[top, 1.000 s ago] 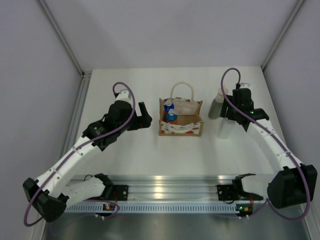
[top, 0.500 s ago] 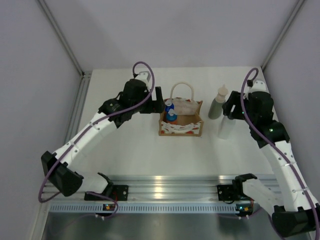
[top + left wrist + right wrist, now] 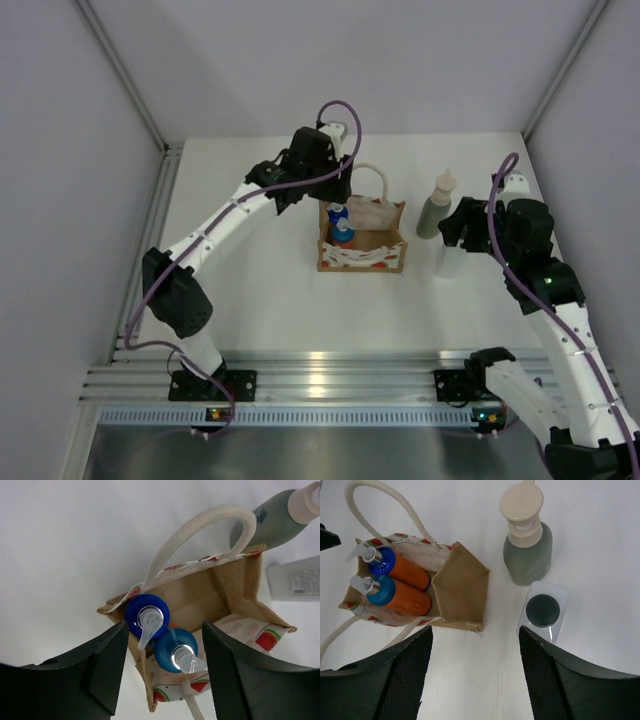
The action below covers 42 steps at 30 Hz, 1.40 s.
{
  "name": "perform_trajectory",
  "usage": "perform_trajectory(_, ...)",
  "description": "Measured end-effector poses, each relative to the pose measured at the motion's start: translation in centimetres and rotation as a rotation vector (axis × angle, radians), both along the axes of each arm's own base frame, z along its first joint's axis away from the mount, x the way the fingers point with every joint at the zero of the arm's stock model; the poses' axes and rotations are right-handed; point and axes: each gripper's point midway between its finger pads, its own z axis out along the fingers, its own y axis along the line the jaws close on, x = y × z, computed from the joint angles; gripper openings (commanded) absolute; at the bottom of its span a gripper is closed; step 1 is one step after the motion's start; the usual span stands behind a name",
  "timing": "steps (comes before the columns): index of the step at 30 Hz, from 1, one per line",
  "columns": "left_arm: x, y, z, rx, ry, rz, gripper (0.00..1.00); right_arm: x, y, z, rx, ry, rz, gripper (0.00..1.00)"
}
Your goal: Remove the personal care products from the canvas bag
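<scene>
Above the white table (image 3: pixel 600 655), both my grippers are spread wide and empty.
At the bottom of the left wrist view, my left gripper (image 3: pixel 165 667) gapes over the tan-brown canvas bag (image 3: pixel 200 592) with a cream loop handle; two orange bottles (image 3: pixel 146 616) with blue pump tops sit side by side inside its lower-left end. My right gripper (image 3: pixel 475 680), low in its view, grips nothing; at upper right the tall grey-green bottle (image 3: pixel 527 555) with cream cap and the translucent whitish bottle (image 3: pixel 543 611) with dark cap stand close together beside the bag.
</scene>
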Motion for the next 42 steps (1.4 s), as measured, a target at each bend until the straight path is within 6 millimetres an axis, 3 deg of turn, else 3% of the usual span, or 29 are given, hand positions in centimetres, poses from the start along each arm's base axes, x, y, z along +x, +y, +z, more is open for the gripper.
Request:
perform_trajectory(10,0.9,-0.7,-5.4,0.114,0.083,-0.042,0.59,0.1,0.4,-0.5,0.005,0.022,0.019,0.67)
perform_trajectory(23,0.8,-1.2,-6.6,0.176,0.084,-0.046,0.56,0.2,0.5,-0.6,0.005,0.028,0.025,0.67)
perform_trajectory(30,1.0,-0.6,-9.0,0.247,0.116,-0.024,0.70,0.1,0.7,-0.7,0.006,0.030,0.032,0.67)
perform_trajectory(42,1.4,-0.6,-10.5,0.279,0.132,-0.017,0.73,0.3,0.8,-1.0,0.005,0.043,0.035,0.67)
